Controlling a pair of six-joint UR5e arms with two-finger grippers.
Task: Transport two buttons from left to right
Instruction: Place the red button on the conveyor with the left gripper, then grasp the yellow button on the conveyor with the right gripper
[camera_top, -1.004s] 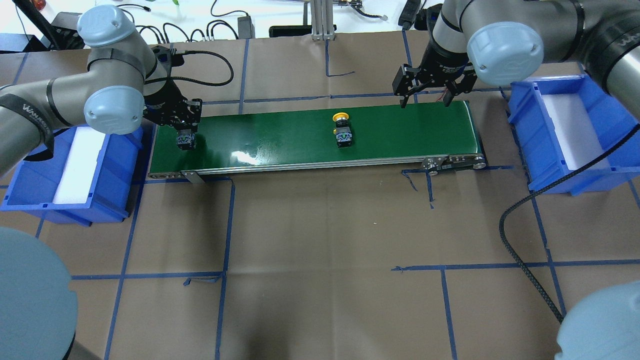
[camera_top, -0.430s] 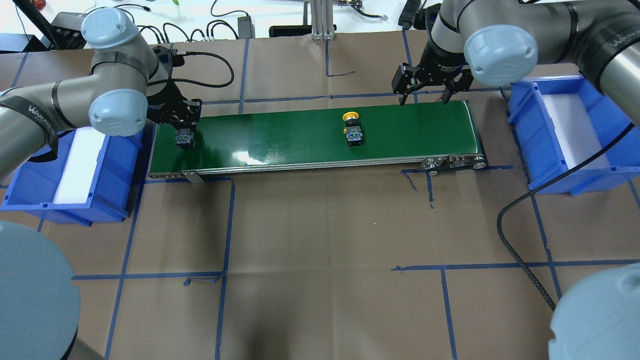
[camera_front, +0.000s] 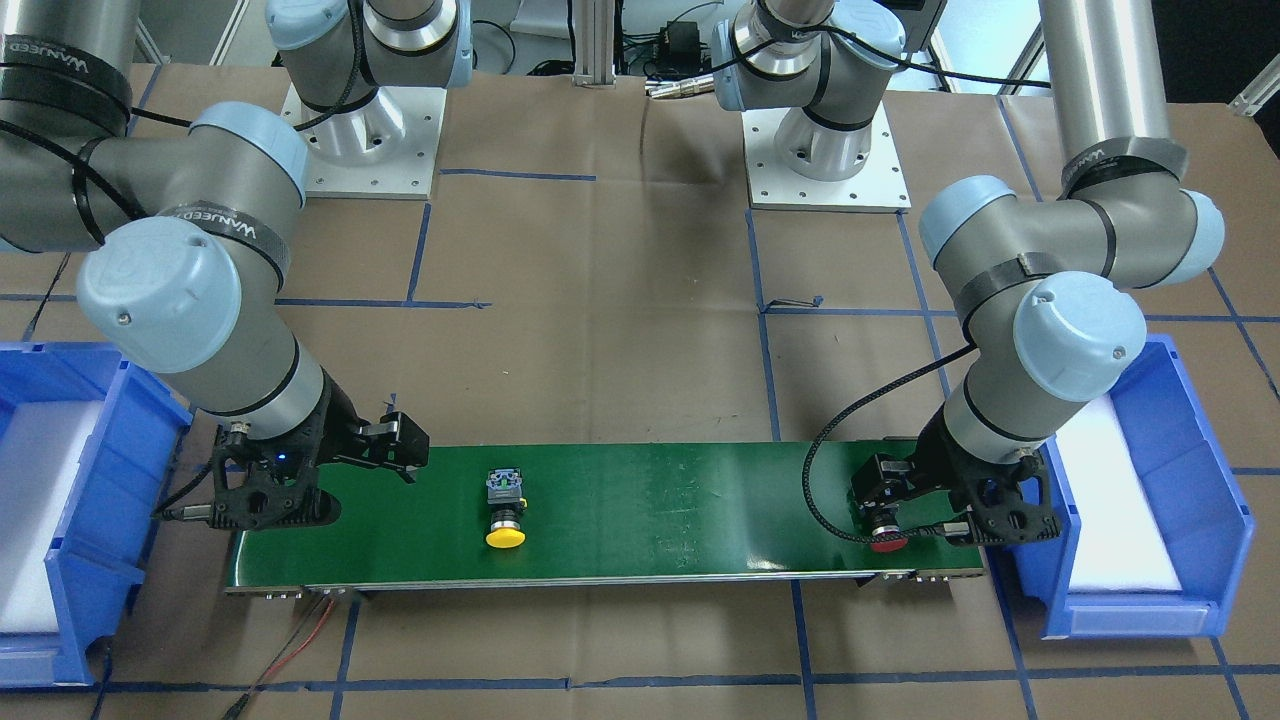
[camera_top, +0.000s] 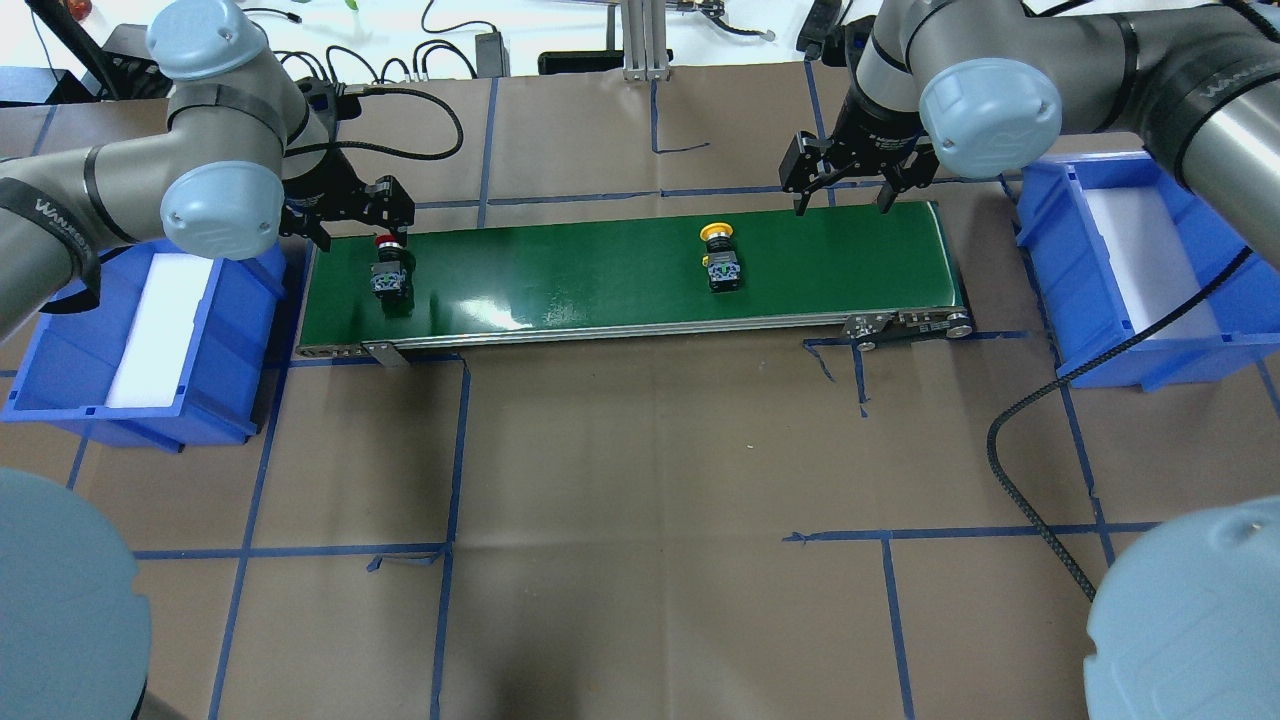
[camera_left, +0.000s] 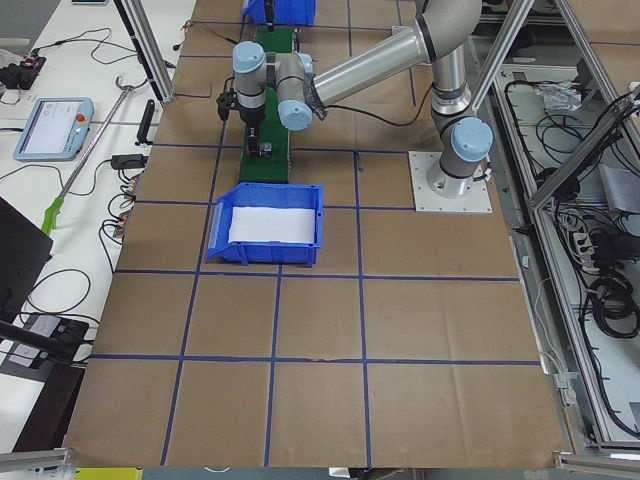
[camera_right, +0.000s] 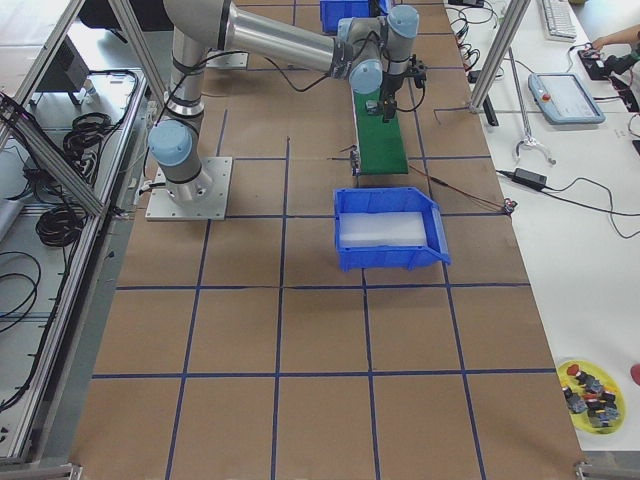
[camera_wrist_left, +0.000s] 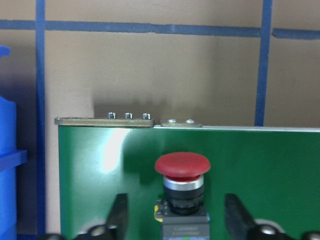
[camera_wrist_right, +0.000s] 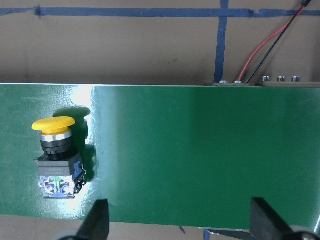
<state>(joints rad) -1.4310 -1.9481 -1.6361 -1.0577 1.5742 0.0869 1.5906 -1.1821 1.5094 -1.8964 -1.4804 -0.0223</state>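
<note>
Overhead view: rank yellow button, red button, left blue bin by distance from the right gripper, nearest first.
1. Yellow button, on the belt right of middle, nearest the right gripper.
2. Red button, at the belt's left end.
3. Left blue bin, off the belt's left end.

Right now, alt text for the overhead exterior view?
A green conveyor belt crosses a brown table, carrying a red-capped button near its left end and a yellow-capped button right of centre. The left pincer stands open just beyond the red one, the right pincer open by the belt's far right end. A blue bin sits at each end.
</note>
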